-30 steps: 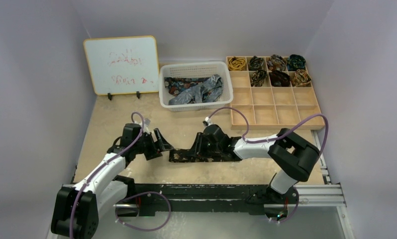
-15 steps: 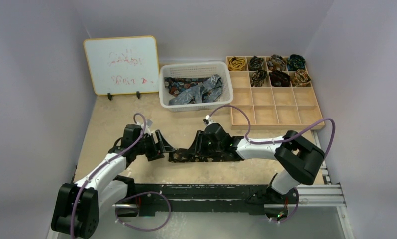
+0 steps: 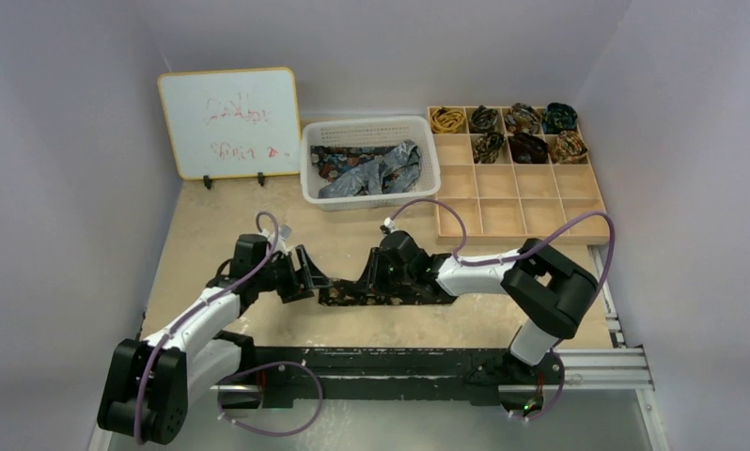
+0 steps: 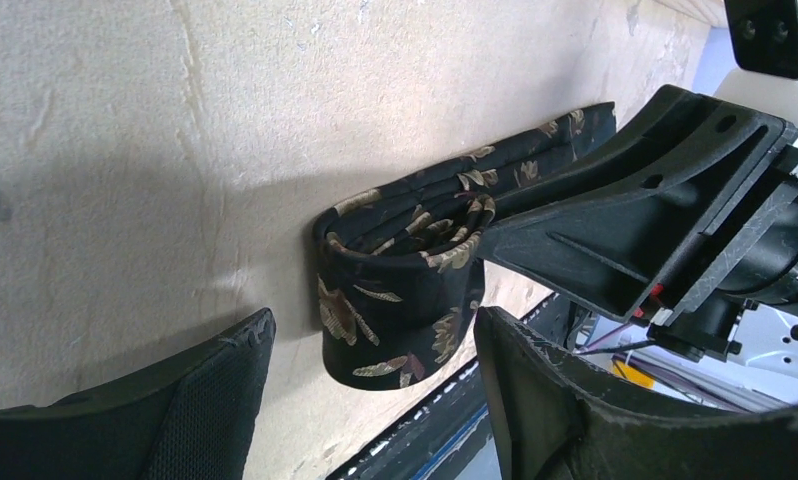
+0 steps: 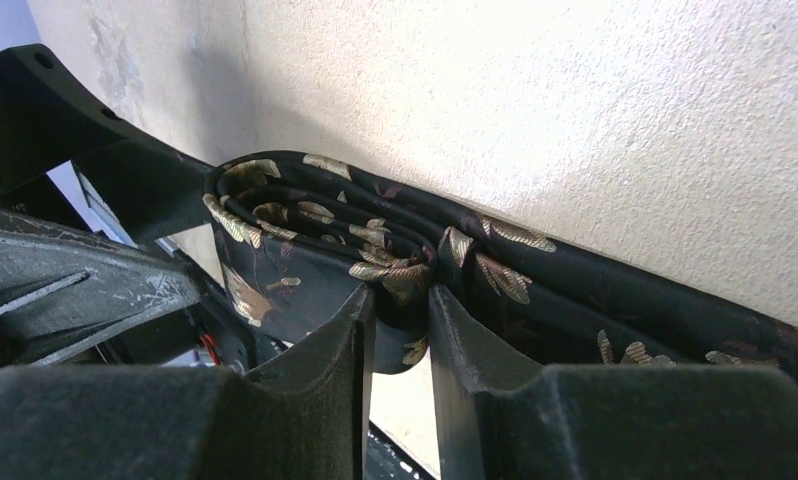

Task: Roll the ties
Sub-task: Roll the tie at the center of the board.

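Right wrist: right fingers (image 5: pixel 320 390) tight on tie coil (image 5: pixel 305 215), left fingers (image 4: pixel 565 400) wide around it, perhaps not touching; bare table beyond

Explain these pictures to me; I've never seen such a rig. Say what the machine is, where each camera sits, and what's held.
Two robot arms are bolted at the near edge of a table. One picture looks down from above and behind them; the other two come from a camera on each wrist. The right gripper is shut on a dark tie with gold motifs, its end wound into a coil. The left gripper is open, one finger each side of that coil. Behind: a white basket of loose ties, a wooden tray holding seven rolled ties, and a whiteboard.
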Controlling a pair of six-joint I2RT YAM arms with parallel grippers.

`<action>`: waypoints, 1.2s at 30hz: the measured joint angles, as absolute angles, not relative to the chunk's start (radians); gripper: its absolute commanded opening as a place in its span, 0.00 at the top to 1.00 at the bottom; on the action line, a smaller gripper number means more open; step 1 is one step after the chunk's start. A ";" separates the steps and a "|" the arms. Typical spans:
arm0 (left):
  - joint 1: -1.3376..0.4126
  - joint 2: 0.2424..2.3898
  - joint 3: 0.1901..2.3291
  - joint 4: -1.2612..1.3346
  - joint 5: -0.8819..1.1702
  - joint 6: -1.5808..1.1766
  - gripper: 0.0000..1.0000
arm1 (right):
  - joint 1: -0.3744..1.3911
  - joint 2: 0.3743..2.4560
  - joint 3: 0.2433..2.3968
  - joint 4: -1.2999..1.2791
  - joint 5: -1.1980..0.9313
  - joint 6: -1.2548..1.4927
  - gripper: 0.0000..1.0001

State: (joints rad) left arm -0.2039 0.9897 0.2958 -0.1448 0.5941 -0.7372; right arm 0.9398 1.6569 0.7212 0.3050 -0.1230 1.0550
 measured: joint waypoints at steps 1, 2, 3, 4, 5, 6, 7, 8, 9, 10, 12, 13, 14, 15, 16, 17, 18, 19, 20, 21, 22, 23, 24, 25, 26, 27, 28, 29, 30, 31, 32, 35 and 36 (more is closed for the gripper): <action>-0.204 0.997 0.296 -0.138 0.602 -0.737 0.30 | 0.939 1.662 0.725 0.305 -0.123 1.055 0.73; -0.204 1.004 0.296 -0.134 0.608 -0.736 0.30 | 0.937 1.665 0.727 0.305 -0.124 1.055 0.73; -0.204 1.010 0.296 -0.129 0.614 -0.736 0.30 | 0.936 1.666 0.727 0.305 -0.124 1.055 0.73; -0.204 1.016 0.296 -0.125 0.619 -0.736 0.30 | 0.936 1.666 0.727 0.305 -0.125 1.055 0.73; -0.204 1.021 0.296 -0.120 0.624 -0.736 0.30 | 0.935 1.666 0.727 0.305 -0.125 1.055 0.73; -0.204 1.025 0.295 -0.115 0.627 -0.737 0.31 | 0.935 1.666 0.727 0.305 -0.126 1.055 0.73; -0.204 1.029 0.294 -0.109 0.630 -0.738 0.31 | 0.935 1.666 0.727 0.305 -0.126 1.055 0.73; -0.204 1.036 0.289 -0.096 0.635 -0.739 0.32 | 0.935 1.666 0.727 0.305 -0.126 1.055 0.73; -0.204 1.042 0.285 -0.085 0.638 -0.741 0.33 | 0.935 1.666 0.727 0.305 -0.126 1.055 0.73; -0.204 1.049 0.279 -0.077 0.642 -0.741 0.33 | 0.935 1.666 0.727 0.305 -0.126 1.055 0.73; -0.204 1.064 0.271 -0.067 0.649 -0.743 0.34 | 0.935 1.666 0.727 0.306 -0.127 1.055 0.73; -0.204 1.070 0.267 -0.064 0.654 -0.747 0.34 | 0.935 1.666 0.725 0.309 -0.127 1.055 0.73; -0.204 1.074 0.265 -0.060 0.662 -0.749 0.34 | 0.935 1.666 0.723 0.312 -0.127 1.055 0.73; -0.204 1.077 0.264 -0.056 0.666 -0.749 0.35 | 0.935 1.666 0.722 0.315 -0.128 1.056 0.73; -0.204 1.079 0.263 -0.052 0.670 -0.749 0.37 | 0.935 1.666 0.722 0.316 -0.128 1.056 0.74; -0.204 1.081 0.262 -0.048 0.671 -0.749 0.39 | 0.935 1.666 0.722 0.316 -0.128 1.056 0.74; -0.204 1.083 0.259 -0.039 0.673 -0.751 0.39 | 0.935 1.666 0.721 0.318 -0.128 1.056 0.74; -0.204 1.083 0.253 -0.029 0.674 -0.754 0.40 | 0.935 1.666 0.720 0.319 -0.128 1.056 0.75; -0.204 1.084 0.249 -0.020 0.675 -0.757 0.40 | 0.935 1.666 0.720 0.320 -0.128 1.056 0.75; -0.204 1.087 0.244 -0.011 0.677 -0.766 0.42 | 0.935 1.666 0.719 0.321 -0.129 1.056 0.76; -0.204 1.092 0.241 -0.003 0.680 -0.768 0.42 | 0.935 1.668 0.719 0.322 -0.131 1.056 0.76; -0.204 1.097 0.240 0.004 0.682 -0.772 0.43 | 0.934 1.669 0.719 0.323 -0.131 1.056 0.76; -0.204 1.103 0.239 0.012 0.683 -0.775 0.43 | 0.934 1.670 0.719 0.324 -0.132 1.056 0.76; -0.204 1.108 0.237 0.020 0.683 -0.778 0.43 | 0.934 1.671 0.719 0.326 -0.134 1.055 0.76; -0.204 1.111 0.235 0.030 0.684 -0.784 0.45 | 0.934 1.673 0.719 0.328 -0.136 1.055 0.76; -0.204 1.113 0.231 0.042 0.685 -0.789 0.45 | 0.933 1.676 0.719 0.330 -0.139 1.056 0.76; -0.204 1.114 0.228 0.049 0.685 -0.794 0.46 | 0.932 1.676 0.719 0.331 -0.142 1.056 0.77; -0.204 1.114 0.223 0.060 0.685 -0.802 0.49 | 0.930 1.677 0.719 0.332 -0.145 1.055 0.77; -0.204 1.114 0.216 0.070 0.685 -0.806 0.52 | 0.930 1.677 0.719 0.332 -0.147 1.056 0.78; -0.204 1.114 0.213 0.076 0.685 -0.812 0.53 | 0.929 1.677 0.719 0.332 -0.149 1.055 0.78; -0.204 1.114 0.208 0.083 0.685 -0.818 0.54 | 0.929 1.678 0.719 0.334 -0.150 1.055 0.78; -0.204 1.114 0.204 0.093 0.685 -0.825 0.58 | 0.929 1.679 0.719 0.335 -0.150 1.055 0.78; -0.204 1.114 0.204 0.095 0.685 -0.827 0.58 | 0.929 1.679 0.719 0.335 -0.150 1.055 0.78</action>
State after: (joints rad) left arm -0.2039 1.1145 0.2035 0.0948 0.6849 -0.8272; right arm 0.9291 1.6787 0.7193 0.3347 -0.1497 1.0550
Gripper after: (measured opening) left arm 0.448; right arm 0.223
